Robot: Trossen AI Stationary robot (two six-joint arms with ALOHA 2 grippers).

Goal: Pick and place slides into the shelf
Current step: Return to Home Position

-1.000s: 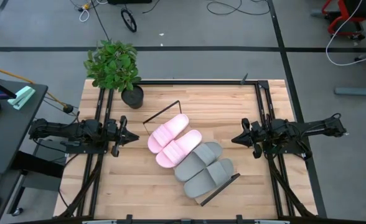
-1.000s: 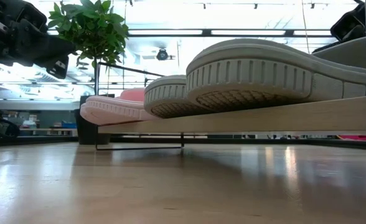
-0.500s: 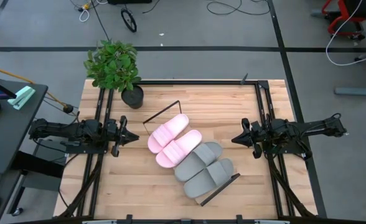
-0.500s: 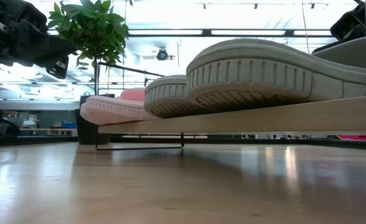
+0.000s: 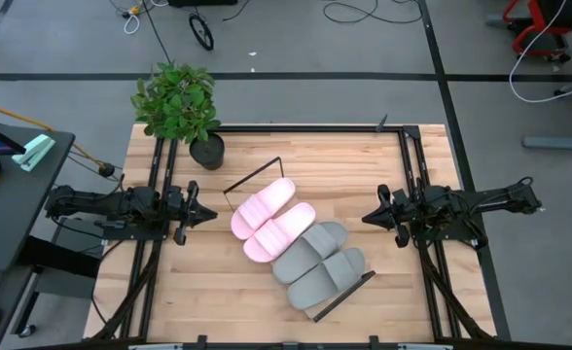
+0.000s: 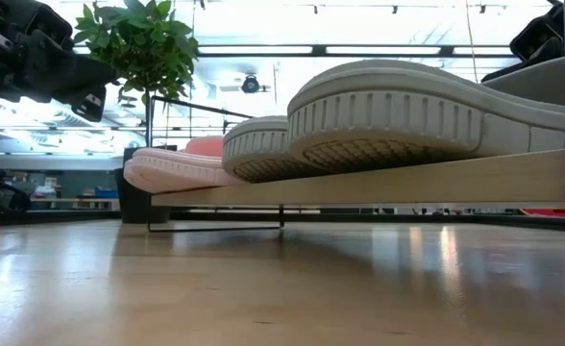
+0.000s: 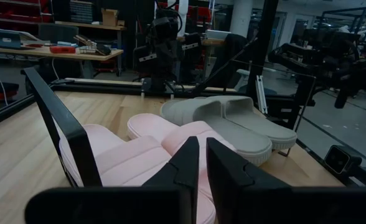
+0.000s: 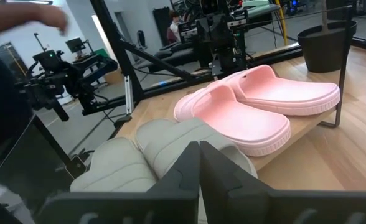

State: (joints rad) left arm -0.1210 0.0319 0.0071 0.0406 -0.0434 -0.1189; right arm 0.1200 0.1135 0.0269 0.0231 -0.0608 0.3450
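Left gripper (image 5: 211, 215): fingers all but closed, empty, over table's left side.
Right gripper (image 5: 366, 218): fingers closed, empty, over right side.
Slides (image 5: 310, 253): four in a row on shelf (image 6: 407, 183), mid-table.

Grey floor (image 5: 296, 39), potted plant (image 5: 176, 102), cluttered workbench (image 7: 52, 53)

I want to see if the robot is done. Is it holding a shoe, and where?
Nothing is held. The left gripper and right gripper are off to the sides, jaws empty; the pink slides and grey slides lie on the shelf.
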